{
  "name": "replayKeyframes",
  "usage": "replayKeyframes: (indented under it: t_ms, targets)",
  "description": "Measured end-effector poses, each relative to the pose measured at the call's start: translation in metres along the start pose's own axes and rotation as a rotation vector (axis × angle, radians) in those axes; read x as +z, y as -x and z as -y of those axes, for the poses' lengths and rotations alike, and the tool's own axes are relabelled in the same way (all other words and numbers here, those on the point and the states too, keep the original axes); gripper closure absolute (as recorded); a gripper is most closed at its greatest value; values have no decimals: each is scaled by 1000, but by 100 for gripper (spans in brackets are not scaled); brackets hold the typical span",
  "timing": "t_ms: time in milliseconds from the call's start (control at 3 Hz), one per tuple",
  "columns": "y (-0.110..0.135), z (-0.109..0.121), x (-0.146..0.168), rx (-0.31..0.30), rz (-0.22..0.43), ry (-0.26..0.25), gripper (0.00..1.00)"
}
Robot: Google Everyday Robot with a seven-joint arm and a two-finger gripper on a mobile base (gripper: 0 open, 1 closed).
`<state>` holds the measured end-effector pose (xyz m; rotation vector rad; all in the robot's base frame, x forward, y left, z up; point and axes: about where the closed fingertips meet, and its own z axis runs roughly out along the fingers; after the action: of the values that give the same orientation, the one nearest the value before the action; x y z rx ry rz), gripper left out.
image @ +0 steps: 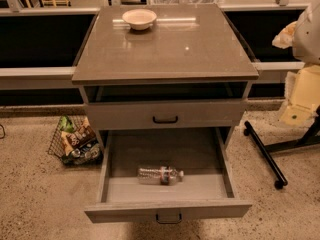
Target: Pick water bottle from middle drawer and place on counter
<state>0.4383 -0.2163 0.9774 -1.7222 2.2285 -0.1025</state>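
Observation:
The water bottle (160, 175) lies on its side on the floor of the open middle drawer (167, 209), near the drawer's front, with its white cap pointing right. The counter (170, 49) is the glossy grey-brown top of the cabinet, above the drawer. My gripper (296, 113) shows as pale cream parts at the right edge of the view, level with the closed upper drawer. It is well to the right of the cabinet and far from the bottle. Nothing shows in it.
A small pale round bowl (139, 19) sits at the back of the counter. The upper drawer (165, 115) is shut. A wire basket of snack packets (76, 142) stands on the floor at the left. A black wheeled stand leg (265, 156) lies at the right.

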Motion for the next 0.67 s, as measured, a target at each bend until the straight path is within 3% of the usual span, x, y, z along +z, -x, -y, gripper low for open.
replayKeyframes:
  t_ms: [333, 667]
  targets:
    - [0, 0, 0, 0, 0, 0, 0]
    - [4, -2, 27, -2, 22, 23, 0]
